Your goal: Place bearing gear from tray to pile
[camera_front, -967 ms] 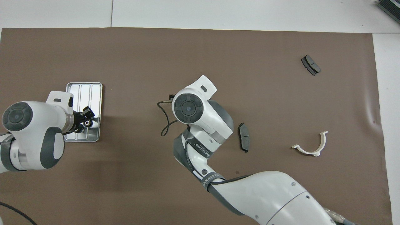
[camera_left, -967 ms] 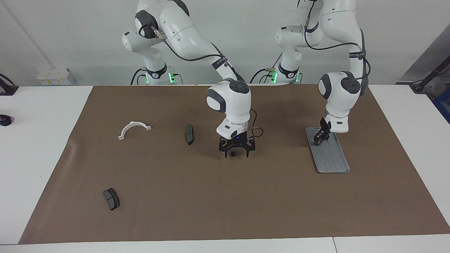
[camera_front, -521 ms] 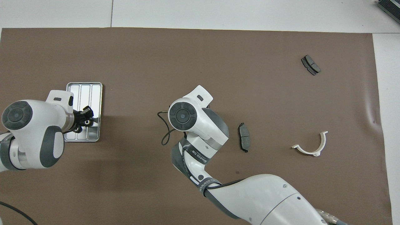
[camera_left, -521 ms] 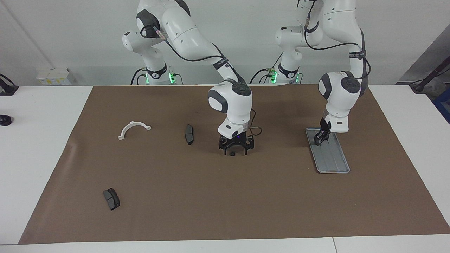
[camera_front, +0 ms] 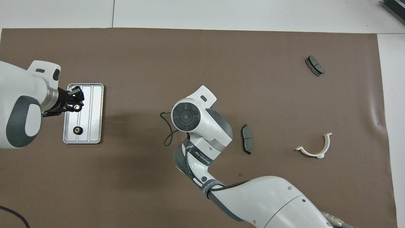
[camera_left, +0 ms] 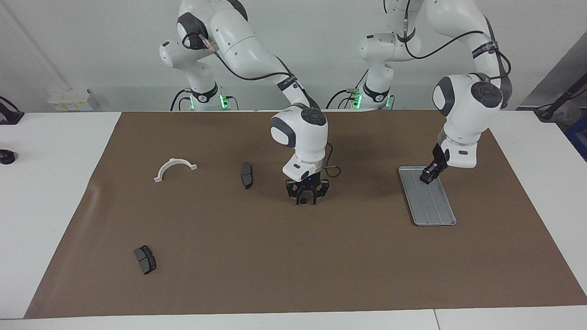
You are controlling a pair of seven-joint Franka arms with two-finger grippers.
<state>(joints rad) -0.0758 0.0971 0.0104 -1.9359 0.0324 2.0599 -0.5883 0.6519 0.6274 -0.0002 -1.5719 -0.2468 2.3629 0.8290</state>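
Left hand point(camera_front: 76, 103) clasps a gear point(camera_front: 77, 107) over the tray point(camera_front: 96, 104); a second gear point(camera_front: 77, 129) waits in it; right hand point(camera_left: 306, 198), grip untellable, surrounds a third gear point(camera_left: 303, 200) mid-frame.

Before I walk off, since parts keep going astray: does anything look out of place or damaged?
Nothing spilled or broken. The brown mat is creased near its edge at the right arm's end, by the white half-ring. The left pincer holds a gear over the tray.
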